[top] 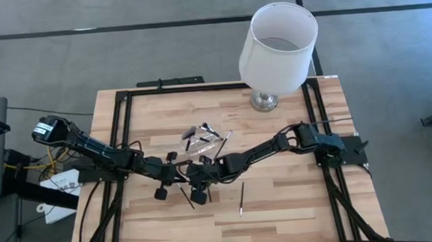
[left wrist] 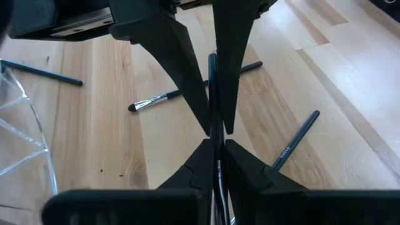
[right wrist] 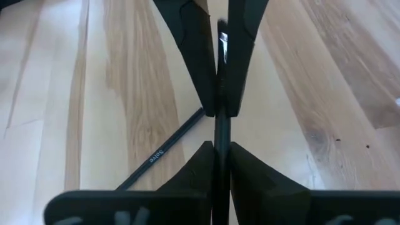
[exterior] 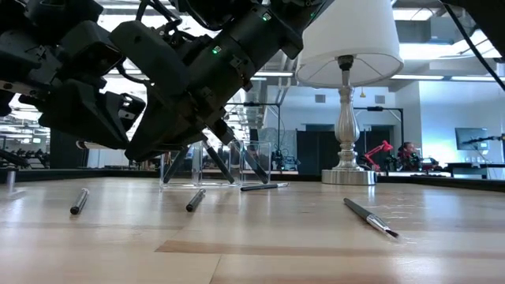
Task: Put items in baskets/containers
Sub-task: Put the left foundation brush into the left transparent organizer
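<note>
Open bare wood toward the near edge of the surface (top: 296,206); black frame rails (top: 119,134) along the left, right and far sides. A white-shaded lamp (top: 277,46) standing at the far edge, well apart from the work. Crowded only around the middle, where both arms meet.

Left arm stretched low from the left side, right arm stretched low from the right side, wrists pointing at each other just above the wood, nearly tip to tip.

Left gripper (left wrist: 215,147) pressed together on a thin dark held brush (left wrist: 212,81), fingers nearly touching with only the handle between them. Right gripper (right wrist: 220,147) pinching the same handle from the opposite end, fingers equally narrow. Held brush clear of the wood, spanning the small gap between the two sets of fingertips.

Clear container (exterior: 201,166) just beyond the grippers toward the lamp, with several brushes leaning inside it. Loose brushes lying flat on the wood: one (top: 241,198) toward the near edge beside the grippers, another (exterior: 79,201) off to the side in the low view, one (left wrist: 165,98) with its pale tip showing past the left gripper.
</note>
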